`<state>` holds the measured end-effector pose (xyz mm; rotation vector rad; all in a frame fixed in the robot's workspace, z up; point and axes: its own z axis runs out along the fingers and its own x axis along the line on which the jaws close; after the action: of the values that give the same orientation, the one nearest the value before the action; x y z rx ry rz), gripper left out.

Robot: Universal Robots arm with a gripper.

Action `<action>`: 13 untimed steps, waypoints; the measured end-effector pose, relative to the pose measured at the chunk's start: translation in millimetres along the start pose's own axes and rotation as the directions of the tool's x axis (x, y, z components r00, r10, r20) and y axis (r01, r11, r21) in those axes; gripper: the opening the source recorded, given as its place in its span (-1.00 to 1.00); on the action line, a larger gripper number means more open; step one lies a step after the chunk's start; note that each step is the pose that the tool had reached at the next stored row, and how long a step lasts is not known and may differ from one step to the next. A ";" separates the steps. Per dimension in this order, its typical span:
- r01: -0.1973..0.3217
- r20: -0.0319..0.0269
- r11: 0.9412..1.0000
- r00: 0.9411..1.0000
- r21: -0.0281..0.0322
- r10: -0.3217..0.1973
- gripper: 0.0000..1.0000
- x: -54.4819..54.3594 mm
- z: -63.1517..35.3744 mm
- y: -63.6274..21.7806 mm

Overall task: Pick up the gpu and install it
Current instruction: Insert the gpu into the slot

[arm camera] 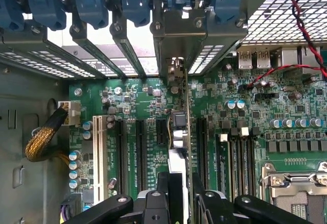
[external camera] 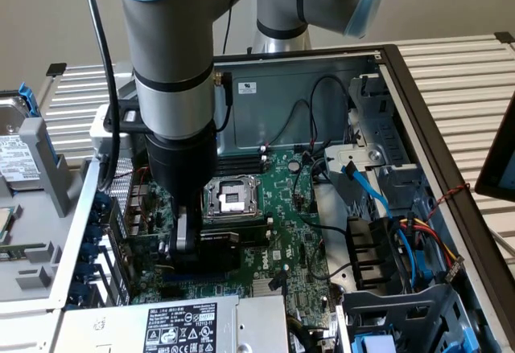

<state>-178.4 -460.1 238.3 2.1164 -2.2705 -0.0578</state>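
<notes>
My fingers (arm camera: 180, 193) pinch the gpu (arm camera: 179, 132) edge-on over its slot — keep it square, press straight down.

One gpu (arm camera: 180, 132) edge-on in my hand (arm camera: 180, 203), pinched from both sides. One motherboard (external camera: 290, 208), one CPU socket (external camera: 231, 198). Six blue slot latches (arm camera: 89, 2) in the wrist view, 9 through 1 o'clock. Two USB ports (arm camera: 255, 58) at 2. One labelled power supply (external camera: 181, 325).

Green motherboard (arm camera: 153, 112), blue slot latches (arm camera: 92, 2)
</notes>
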 end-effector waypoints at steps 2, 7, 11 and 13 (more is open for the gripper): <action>0.000 -0.001 1.000 1.000 -0.001 0.000 -0.45 0.1 -0.5 0.0; 0.000 -0.002 1.000 1.000 -0.001 0.000 -0.45 0.2 -0.8 0.0; 0.000 -0.002 1.000 1.000 -0.001 0.000 -0.45 0.2 -0.9 0.0; 0.000 -0.002 1.000 1.000 -0.001 0.000 -0.45 0.3 -1.0 0.0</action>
<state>-178.3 -460.4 239.2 2.1149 -2.2687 -0.0570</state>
